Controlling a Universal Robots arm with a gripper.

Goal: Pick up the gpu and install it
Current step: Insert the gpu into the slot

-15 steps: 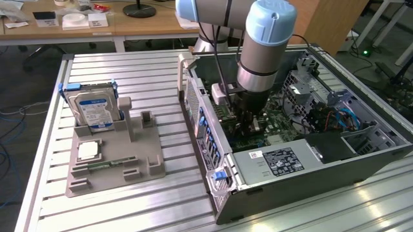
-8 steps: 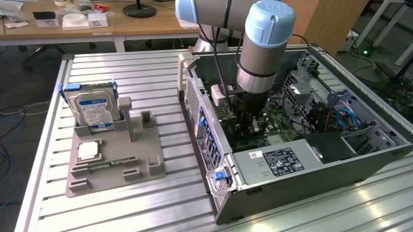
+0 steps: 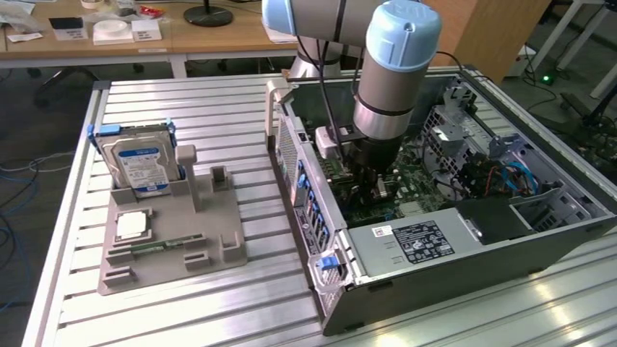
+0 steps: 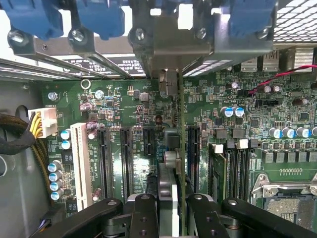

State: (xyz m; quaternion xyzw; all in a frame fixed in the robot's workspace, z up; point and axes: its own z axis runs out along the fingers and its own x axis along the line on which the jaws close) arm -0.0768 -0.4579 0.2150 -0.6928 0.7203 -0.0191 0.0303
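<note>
Jaws clenched on the gpu (image 4: 181, 148), held edge-on, its long axis running along the motherboard (image 4: 133, 106) slots directly beneath.

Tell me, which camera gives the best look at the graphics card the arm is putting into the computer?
The wrist view. There the gpu runs edge-on down the middle, clamped in the gripper, just above the green motherboard and its dark slots. In the exterior view the arm covers most of it inside the open computer case.

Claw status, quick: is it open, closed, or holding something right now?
Claw: closed on the graphics card, holding it edge-on above the motherboard slots inside the computer case.
</note>
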